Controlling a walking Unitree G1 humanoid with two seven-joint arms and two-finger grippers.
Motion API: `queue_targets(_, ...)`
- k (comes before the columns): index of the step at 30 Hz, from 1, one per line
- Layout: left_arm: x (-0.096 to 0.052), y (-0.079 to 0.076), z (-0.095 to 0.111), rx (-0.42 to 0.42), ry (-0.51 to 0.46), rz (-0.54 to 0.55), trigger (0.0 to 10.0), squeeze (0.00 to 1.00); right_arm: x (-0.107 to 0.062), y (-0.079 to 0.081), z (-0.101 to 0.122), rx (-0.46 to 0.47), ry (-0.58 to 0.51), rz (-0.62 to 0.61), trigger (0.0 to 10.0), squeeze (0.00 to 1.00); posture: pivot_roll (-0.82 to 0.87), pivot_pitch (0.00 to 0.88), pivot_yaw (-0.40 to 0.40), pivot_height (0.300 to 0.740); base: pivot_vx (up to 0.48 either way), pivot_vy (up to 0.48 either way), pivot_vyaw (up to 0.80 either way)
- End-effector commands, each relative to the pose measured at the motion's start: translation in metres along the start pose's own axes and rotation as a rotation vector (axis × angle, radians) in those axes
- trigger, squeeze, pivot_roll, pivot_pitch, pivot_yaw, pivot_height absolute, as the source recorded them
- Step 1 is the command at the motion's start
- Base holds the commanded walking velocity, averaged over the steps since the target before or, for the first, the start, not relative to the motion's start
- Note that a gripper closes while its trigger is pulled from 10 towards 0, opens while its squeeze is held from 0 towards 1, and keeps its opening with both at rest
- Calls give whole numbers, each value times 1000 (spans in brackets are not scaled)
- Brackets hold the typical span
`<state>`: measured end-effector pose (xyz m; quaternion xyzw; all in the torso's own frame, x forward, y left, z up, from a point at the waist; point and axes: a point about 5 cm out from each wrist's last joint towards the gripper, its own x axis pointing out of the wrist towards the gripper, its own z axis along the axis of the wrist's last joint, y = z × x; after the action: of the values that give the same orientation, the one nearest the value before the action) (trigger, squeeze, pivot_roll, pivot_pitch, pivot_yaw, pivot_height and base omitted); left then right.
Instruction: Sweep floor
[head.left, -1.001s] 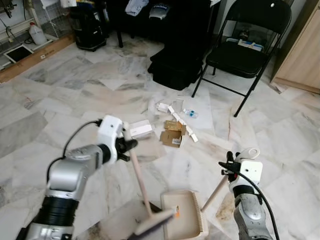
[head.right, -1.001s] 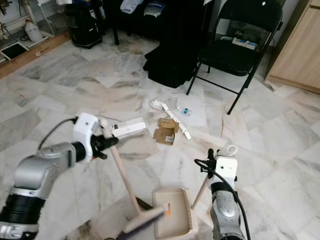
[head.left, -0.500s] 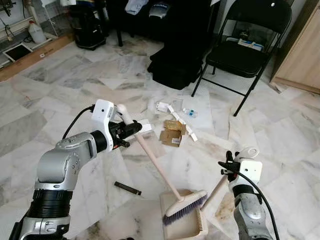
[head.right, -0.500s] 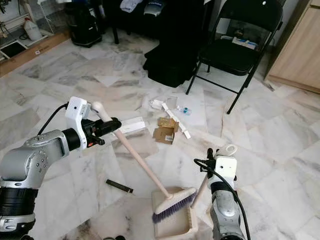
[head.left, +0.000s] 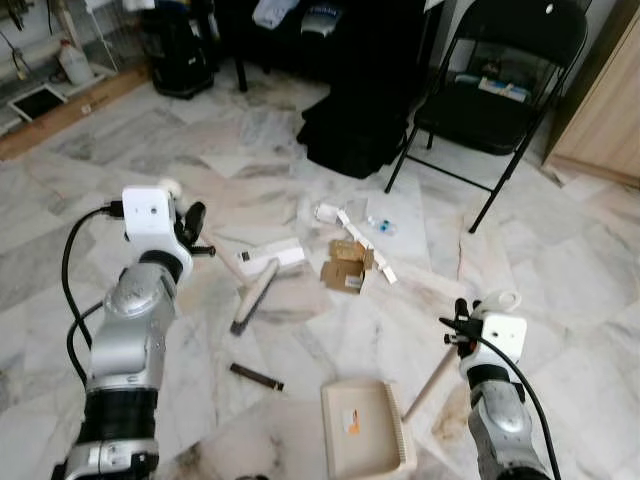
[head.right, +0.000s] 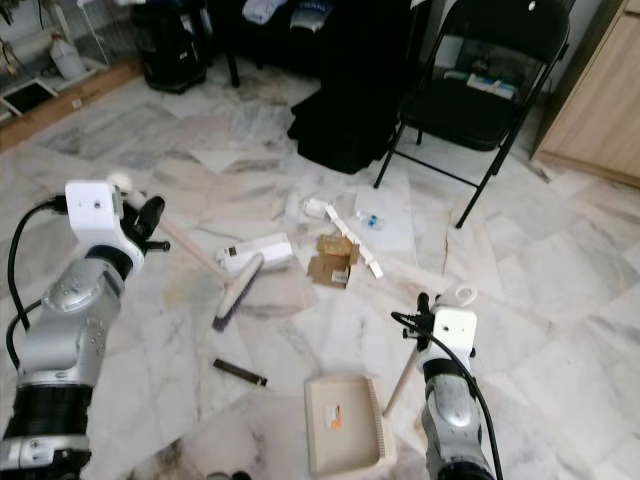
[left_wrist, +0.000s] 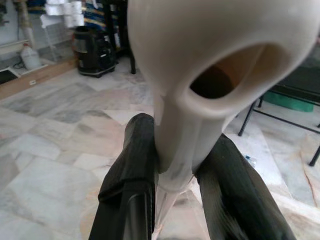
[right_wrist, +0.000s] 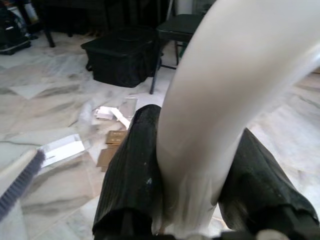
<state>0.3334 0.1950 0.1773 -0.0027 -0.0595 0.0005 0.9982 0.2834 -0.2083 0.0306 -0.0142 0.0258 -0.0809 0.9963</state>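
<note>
The left gripper (left_wrist: 175, 200) is clamping the cream plastic brush (head.left: 254, 293) beside the scattered cardboard litter (head.left: 345, 268); the right gripper (right_wrist: 192, 200) is clamping the beige dustpan (head.left: 364, 428), awaiting the sweep.

Left claw (left_wrist: 177, 187) clamps cream broom handle (left_wrist: 190, 100).

Cream broom (head.left: 245, 283), handle clamped in left gripper (head.left: 196, 222), head on floor beyond it; beige dustpan (head.left: 365, 427), flat, handle held by right gripper (head.left: 457, 333).

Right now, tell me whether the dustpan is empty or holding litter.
Empty: the dustpan shows a bare beige tray with only an orange sticker; the cardboard scraps lie on the floor beyond it.
</note>
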Motion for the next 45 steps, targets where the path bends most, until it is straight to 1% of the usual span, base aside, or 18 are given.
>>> queue_targets(1, -1, -2, -7, 30, -9, 13, 10000, 0, -10, -7, -16, 1, 82, -33, 10000, 0, -93, 115, 5, 740, 0, 0, -744)
queue_targets(3, -1, -1, -9, 32, -9, 15, 10000, 0, -10, -7, -16, 2, 82, -34, 10000, 0, -93, 115, 5, 740, 0, 0, -744)
queue_targets(5, -1, 2, -15, 44, -7, 36, 10000, 0, -9, -7, -14, 3, 69, -41, 10000, 0, -96, 110, 6, 740, 0, 0, -731)
queue_targets(8, -2, 4, -17, 56, -24, 53, 10000, 0, -9, -6, -13, 5, 60, -41, 10000, 0, -95, 109, 6, 740, 0, 0, -727)
queue_targets(10, -3, 8, -21, 72, -27, 72, 10000, 0, -7, -3, -9, 6, 37, -39, 10000, 0, -92, 106, 4, 740, 0, 0, -716)
queue_targets(12, -3, 8, -22, 75, -29, 76, 10000, 0, -7, -2, -8, 6, 33, -38, 10000, 0, -92, 106, 4, 740, 0, 0, -709)
queue_targets(14, -4, 10, -23, 76, -36, 93, 10000, 0, -6, 1, -3, -1, 2, -30, 10000, 0, -91, 103, 3, 740, 0, 0, -650)
queue_targets(20, -3, 12, -24, 77, -62, 120, 10000, 0, -6, 6, 8, 0, -63, -27, 10000, 0, -94, 97, 3, 740, 0, 0, 0)
queue_targets(24, -3, 16, -27, 83, -50, 150, 10000, 0, -7, 7, 13, 1, -85, -29, 10000, 0, -98, 95, 5, 740, 0, 124, 0)
queue_targets(29, -4, 17, -29, 86, -60, 157, 10000, 0, -10, 8, 17, 3, -94, -35, 10000, 0, -96, 85, 7, 740, 145, 250, 0)
queue_targets(33, -3, 18, -28, 86, -64, 160, 10000, 0, -10, 9, 17, 9, -88, -38, 10000, 0, -94, 77, 9, 740, 250, 244, 0)
queue_targets(37, -1, 13, -26, 69, -73, 119, 10000, 0, -10, 10, 19, 14, -88, -40, 10000, 0, -95, 73, 11, 740, 0, 0, 0)
queue_targets(39, 0, 9, -25, 75, -81, 94, 10000, 0, -10, 10, 20, 13, -90, -41, 10000, 0, -93, 69, 12, 740, 0, 0, 0)
queue_targets(42, 1, 7, -26, 67, -76, 97, 10000, 0, -10, 10, 22, 15, -88, -44, 10000, 0, -96, 67, 12, 740, 0, 0, 0)
queue_targets(45, 1, 8, -26, 63, -73, 102, 10000, 0, -10, 8, 20, 23, -76, -56, 10000, 0, -95, 70, 12, 740, 0, 480, -669)
